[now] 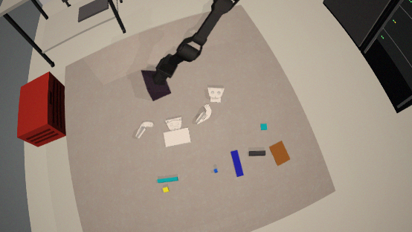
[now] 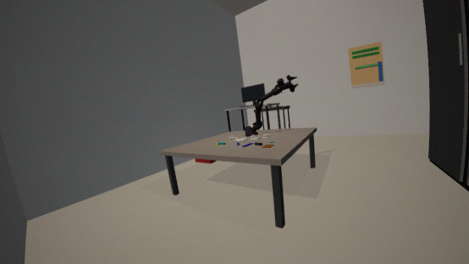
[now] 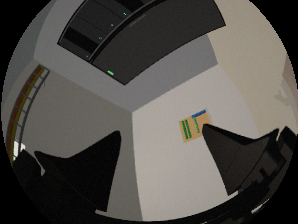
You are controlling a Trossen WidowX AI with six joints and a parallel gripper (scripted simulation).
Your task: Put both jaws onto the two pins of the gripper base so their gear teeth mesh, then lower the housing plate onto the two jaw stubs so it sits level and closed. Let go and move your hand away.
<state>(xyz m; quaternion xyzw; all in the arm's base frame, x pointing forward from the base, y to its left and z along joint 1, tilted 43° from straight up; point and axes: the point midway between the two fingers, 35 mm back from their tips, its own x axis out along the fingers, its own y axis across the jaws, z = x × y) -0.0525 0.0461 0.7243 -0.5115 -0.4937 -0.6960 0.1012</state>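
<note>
Evidently all assembly is left to do, with one jaw (image 1: 146, 126) and the other jaw (image 1: 207, 111) lying loose and the empty pincer (image 2: 297, 81) (image 3: 162, 132) spread wide.

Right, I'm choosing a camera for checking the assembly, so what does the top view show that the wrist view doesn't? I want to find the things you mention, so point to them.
Only the top view shows the loose white parts (image 1: 177, 137) (image 2: 241, 139), the dark blue bar (image 1: 237, 163) (image 2: 247, 145) and the orange block (image 1: 279, 153) (image 2: 267, 146).
Only the wrist view shows the open gripper (image 3: 162, 132) (image 2: 296, 81) and the wall poster (image 3: 187, 131) (image 2: 366, 69).
Both show dark cabinetry (image 1: 353, 22) (image 2: 446, 93) (image 3: 160, 40) with green lights.
</note>
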